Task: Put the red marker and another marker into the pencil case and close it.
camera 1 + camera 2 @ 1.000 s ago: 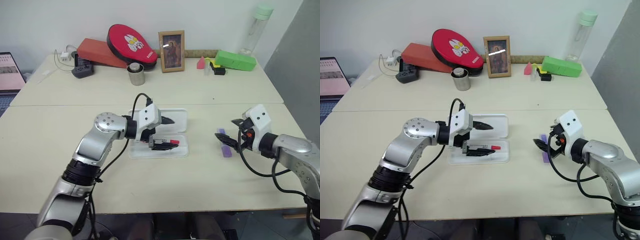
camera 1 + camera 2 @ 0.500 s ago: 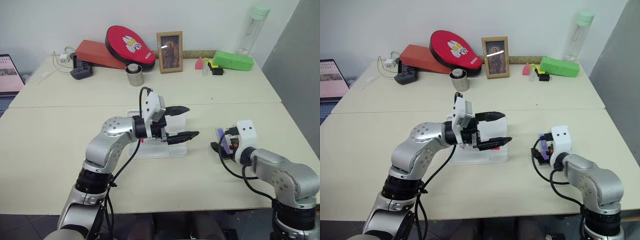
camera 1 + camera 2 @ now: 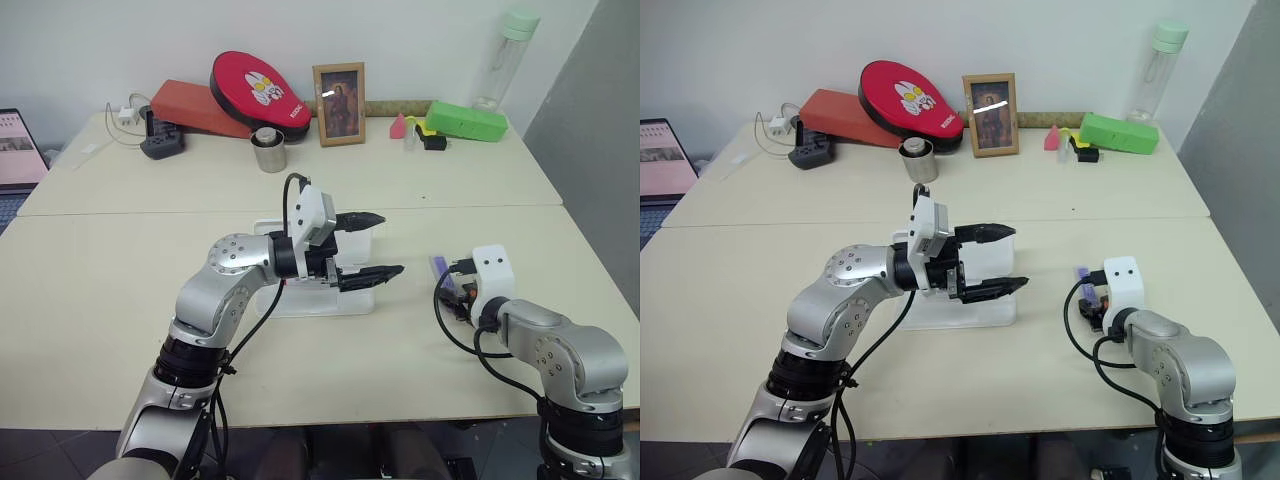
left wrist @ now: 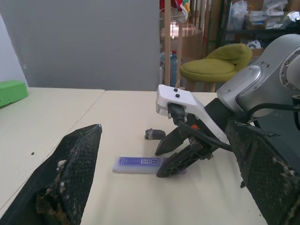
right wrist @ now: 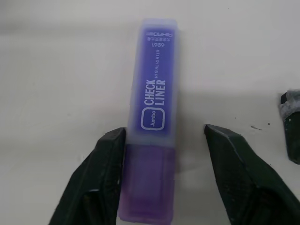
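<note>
The pencil case, a white translucent box, lies open mid-table with its lid flat behind it. My left gripper hovers high above it, pointing right, fingers wide open and empty. The red marker is hidden behind that gripper and arm. The other marker, a purple highlighter, lies flat on the table to the right. My right gripper is lowered over its near end, straddling it. One finger touches its side and the other finger stands off with a gap.
A small black object lies on the table near the highlighter. Along the back stand a metal cup, picture frame, red pad, green box and bottle. A laptop sits far left.
My left gripper rose out of the case and swung right, still open. My right gripper sank onto the purple highlighter and its fingers narrowed around it.
</note>
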